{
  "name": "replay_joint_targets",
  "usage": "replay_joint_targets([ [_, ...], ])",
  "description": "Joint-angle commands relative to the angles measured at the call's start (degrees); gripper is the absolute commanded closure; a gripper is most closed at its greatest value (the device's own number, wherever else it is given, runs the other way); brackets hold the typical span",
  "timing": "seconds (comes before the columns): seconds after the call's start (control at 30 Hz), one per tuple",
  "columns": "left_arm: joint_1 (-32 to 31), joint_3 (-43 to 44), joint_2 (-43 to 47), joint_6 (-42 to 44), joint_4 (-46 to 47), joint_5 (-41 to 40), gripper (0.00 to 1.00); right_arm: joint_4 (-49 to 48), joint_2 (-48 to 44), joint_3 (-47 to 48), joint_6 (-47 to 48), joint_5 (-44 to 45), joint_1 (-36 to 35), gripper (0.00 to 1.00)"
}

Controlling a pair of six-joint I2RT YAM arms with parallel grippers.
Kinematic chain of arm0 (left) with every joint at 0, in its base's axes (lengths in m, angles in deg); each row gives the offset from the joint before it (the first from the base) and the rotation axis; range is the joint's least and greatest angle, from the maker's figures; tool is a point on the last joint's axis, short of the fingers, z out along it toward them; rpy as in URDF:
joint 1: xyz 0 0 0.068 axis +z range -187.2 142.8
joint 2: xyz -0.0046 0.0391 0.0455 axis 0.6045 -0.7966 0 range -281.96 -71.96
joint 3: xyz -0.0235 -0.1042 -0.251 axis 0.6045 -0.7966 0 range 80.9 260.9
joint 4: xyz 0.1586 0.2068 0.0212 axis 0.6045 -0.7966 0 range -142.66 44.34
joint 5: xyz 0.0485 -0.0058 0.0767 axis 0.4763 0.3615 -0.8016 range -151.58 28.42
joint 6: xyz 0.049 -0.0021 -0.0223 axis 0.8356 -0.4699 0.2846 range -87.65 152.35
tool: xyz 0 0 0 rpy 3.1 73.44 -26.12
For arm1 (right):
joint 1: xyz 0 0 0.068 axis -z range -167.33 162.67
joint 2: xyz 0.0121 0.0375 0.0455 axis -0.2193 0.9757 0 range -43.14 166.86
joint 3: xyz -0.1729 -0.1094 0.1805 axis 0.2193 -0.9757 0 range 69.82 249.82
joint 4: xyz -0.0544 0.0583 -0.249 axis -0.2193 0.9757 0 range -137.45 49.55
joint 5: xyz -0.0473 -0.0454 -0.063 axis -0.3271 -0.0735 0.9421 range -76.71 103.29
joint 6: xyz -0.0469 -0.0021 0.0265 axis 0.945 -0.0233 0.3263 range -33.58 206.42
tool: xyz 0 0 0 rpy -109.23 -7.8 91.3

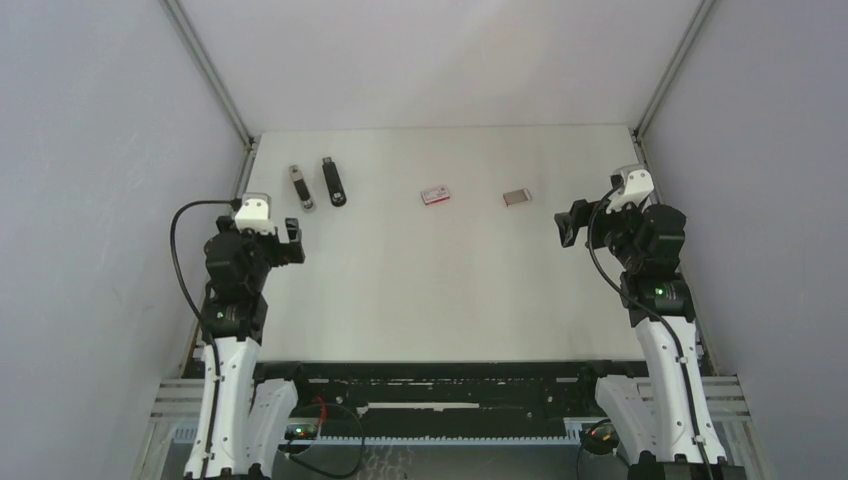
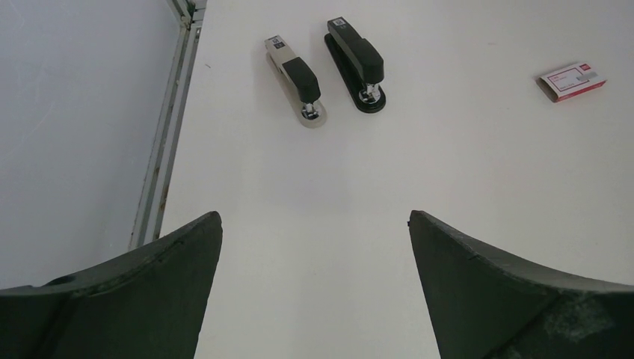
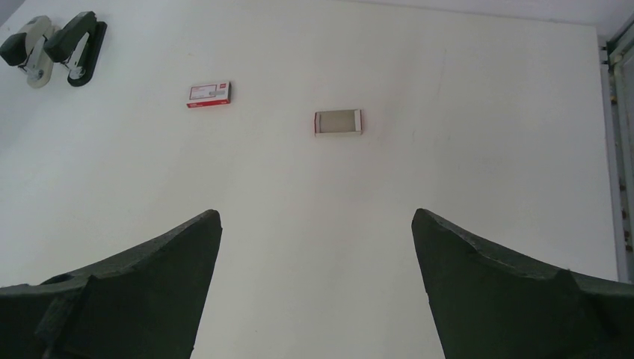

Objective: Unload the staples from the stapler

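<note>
The bench (image 1: pixel 450 300) carries everything along its far half, within reach of both arms. The left hand (image 1: pixel 291 243) and right hand (image 1: pixel 571 226) hover released, jaws wide and gripping nothing, probably poised to start. A black stapler (image 1: pixel 333 182) and a grey stapler (image 1: pixel 302 187) lie side by side at far left. The left wrist view shows both closed, so the staples likely sit inside, unseen. The right wrist view and the top external view show the greyish inside of the open tray (image 3: pixel 338 122), near the red-and-white box (image 3: pixel 208 95).
</note>
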Motion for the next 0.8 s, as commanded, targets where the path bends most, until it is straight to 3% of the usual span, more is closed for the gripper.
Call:
replay_joint_targets([
  [0.0, 0.3, 1.2, -2.9, 1.8, 3.7, -1.5, 0.00, -2.0, 0.6, 0.2, 1.2, -1.7, -0.3, 0.00],
  [0.33, 0.3, 8.0, -13.7, 4.0, 4.0, -2.2, 0.00, -0.7, 1.5, 0.2, 4.2, -5.0, -0.6, 0.00],
  [0.77, 0.3, 25.3, -37.0, 0.7, 2.4, -8.1, 0.00, 0.1, 2.3, 0.2, 6.7, -5.1, -1.8, 0.00],
])
